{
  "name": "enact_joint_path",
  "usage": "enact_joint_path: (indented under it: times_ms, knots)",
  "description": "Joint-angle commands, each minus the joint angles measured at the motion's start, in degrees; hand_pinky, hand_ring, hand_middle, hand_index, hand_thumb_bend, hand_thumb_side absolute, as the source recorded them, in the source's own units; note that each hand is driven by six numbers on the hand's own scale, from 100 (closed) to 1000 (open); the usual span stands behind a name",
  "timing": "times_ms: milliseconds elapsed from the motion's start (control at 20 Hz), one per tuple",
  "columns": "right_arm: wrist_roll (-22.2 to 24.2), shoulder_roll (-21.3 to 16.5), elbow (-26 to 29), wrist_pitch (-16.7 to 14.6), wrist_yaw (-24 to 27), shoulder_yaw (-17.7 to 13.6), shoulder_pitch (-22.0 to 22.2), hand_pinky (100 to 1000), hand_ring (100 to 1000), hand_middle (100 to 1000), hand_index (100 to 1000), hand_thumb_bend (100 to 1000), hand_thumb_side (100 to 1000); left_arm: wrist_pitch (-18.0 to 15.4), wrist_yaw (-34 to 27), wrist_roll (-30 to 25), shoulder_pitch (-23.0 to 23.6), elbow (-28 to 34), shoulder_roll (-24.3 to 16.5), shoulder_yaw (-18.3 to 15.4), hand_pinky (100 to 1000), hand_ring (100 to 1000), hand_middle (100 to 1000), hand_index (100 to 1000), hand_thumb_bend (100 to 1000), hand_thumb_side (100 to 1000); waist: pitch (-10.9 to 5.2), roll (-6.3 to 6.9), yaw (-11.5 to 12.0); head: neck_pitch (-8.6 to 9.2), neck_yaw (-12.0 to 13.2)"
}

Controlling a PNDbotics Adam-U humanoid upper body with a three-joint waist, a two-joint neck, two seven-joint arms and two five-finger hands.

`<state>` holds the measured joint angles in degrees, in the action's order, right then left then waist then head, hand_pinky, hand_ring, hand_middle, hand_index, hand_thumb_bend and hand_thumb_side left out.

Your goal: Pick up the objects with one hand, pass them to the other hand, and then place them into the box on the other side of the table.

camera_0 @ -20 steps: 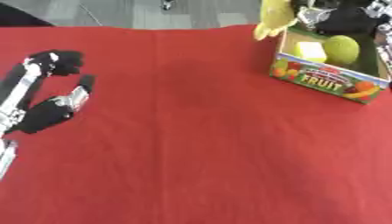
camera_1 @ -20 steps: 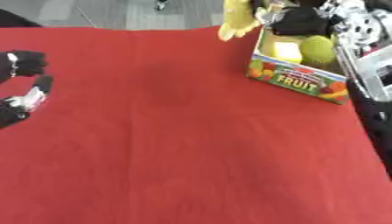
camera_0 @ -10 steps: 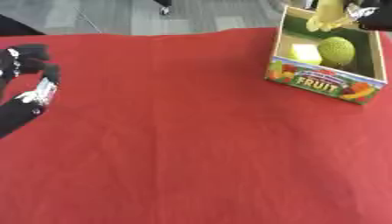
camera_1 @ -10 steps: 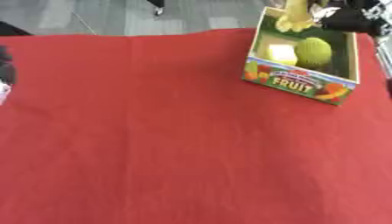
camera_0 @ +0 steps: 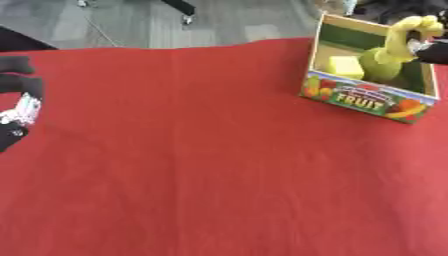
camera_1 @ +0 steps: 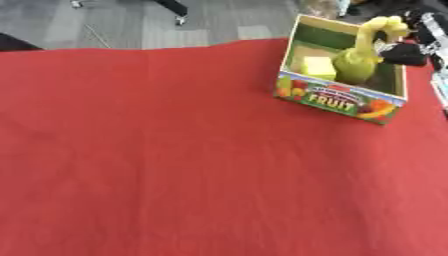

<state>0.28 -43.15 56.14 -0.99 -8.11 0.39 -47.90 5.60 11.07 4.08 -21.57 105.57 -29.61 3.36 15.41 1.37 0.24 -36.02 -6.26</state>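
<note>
**Red cloth, fruit box at the far right**

Red cloth (camera_0: 219,165) covers the whole table, creased faintly, and beyond its far edge lies grey flooring (camera_0: 131,22) with a dark leg or stand on it. The landmark here is the printed cardboard box (camera_0: 367,97), lettered FRUIT on its front wall, standing on the cloth at the far right.

Set against the pictures of a second ago, the whole view has shifted, so the camera has tilted. Then the yellow object was held up beyond the box's far left corner; now it hangs over the box's open top, on its right side. The left hand (camera_0: 17,100), earlier well in sight far to the left of the box, now shows only in part at the left edge of the left eye view, and I cannot tell how its fingers stand.

The yellow object (camera_1: 378,31) is long and bent, a soft banana-like shape, its lower end reaching down into the box. The right hand (camera_1: 407,51), black, is beside the box's right wall, its fingers closed on the yellow object. Inside the box sit a pale yellow block (camera_0: 346,66) towards the left and a rounded green fruit (camera_0: 383,69) just right of it.
</note>
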Motion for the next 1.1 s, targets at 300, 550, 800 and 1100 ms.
enact_joint_path:
  times_ms: [300,550,800,1100]
  knots:
    - [1.61,-1.60,-4.17,-4.06,-4.12,-0.05,-1.80,911,939,871,836,100,218,-0.23,0.01,0.40,-0.39,1.34,-0.55,-0.77,807,717,708,832,219,599,-0.69,-0.02,0.27,1.33,-2.60]
    - [7.07,-1.86,-3.42,-9.31,-7.54,-0.12,-1.40,949,998,960,965,100,495,-0.25,0.27,0.38,-0.34,1.25,-0.57,-0.73,807,717,708,833,212,605,-0.70,0.01,0.15,1.17,-2.51]
    - [9.56,-2.08,-2.26,-12.64,-7.47,-0.56,-1.17,970,1000,988,998,100,588,-0.28,0.57,0.27,-0.31,1.18,-0.56,-0.67,808,718,709,833,216,604,-0.70,-0.02,0.07,1.08,-1.99]
    - [10.32,-2.52,0.35,-14.31,-6.77,-0.81,-0.80,978,1000,993,1000,119,593,-0.28,0.70,0.10,-0.32,1.11,-0.58,-0.57,809,718,709,834,217,607,-0.78,-0.14,-0.02,0.90,-0.74]
